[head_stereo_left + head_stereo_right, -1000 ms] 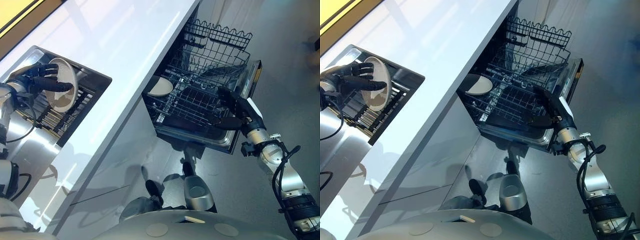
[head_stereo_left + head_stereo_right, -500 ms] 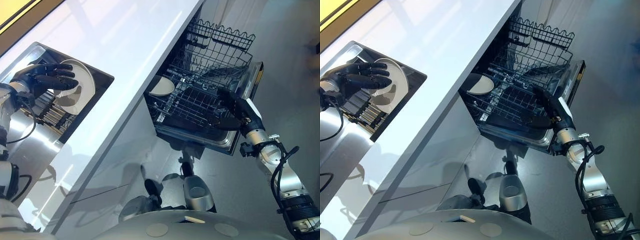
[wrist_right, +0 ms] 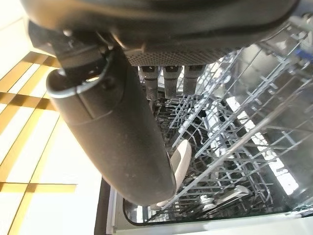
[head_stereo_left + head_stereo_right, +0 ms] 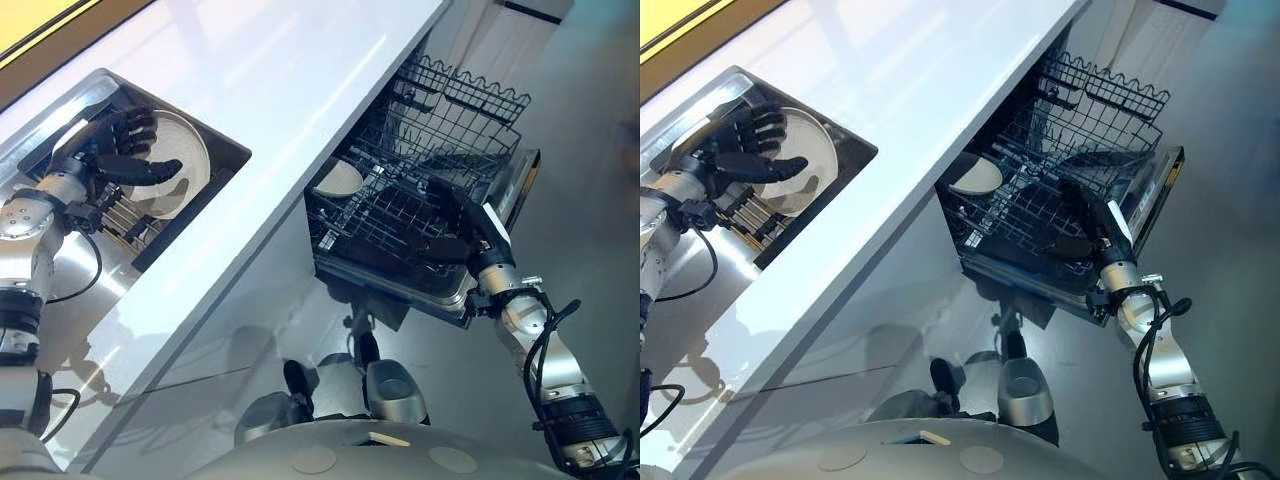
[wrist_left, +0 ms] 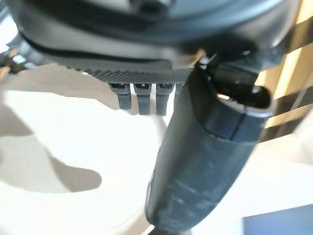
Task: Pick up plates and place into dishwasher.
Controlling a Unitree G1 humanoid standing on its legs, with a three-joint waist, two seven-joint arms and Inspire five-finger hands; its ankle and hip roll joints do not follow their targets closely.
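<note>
A white plate (image 4: 183,160) leans in the sink (image 4: 216,191) at the left, against a slatted rack (image 4: 125,212). My left hand (image 4: 112,152) lies over the plate's face with fingers spread and thumb stretched across it; the left wrist view shows the thumb (image 5: 195,166) above the white plate (image 5: 63,142). A second plate (image 4: 341,179) stands in the dishwasher's pulled-out lower rack (image 4: 385,225). My right hand (image 4: 458,222) is open at that rack's front edge, fingers straight. The right wrist view looks past the thumb (image 3: 122,137) to the racked plate (image 3: 182,155).
A long white counter (image 4: 280,90) runs between the sink and the dishwasher. The upper wire basket (image 4: 470,100) stands out behind the lower rack. The dishwasher's door (image 4: 518,188) hangs open on the right, above grey floor (image 4: 590,230).
The camera has shifted. The plate still leans in the sink, and my left hand's fingers are still spread open. The right hand stays by the rack.
</note>
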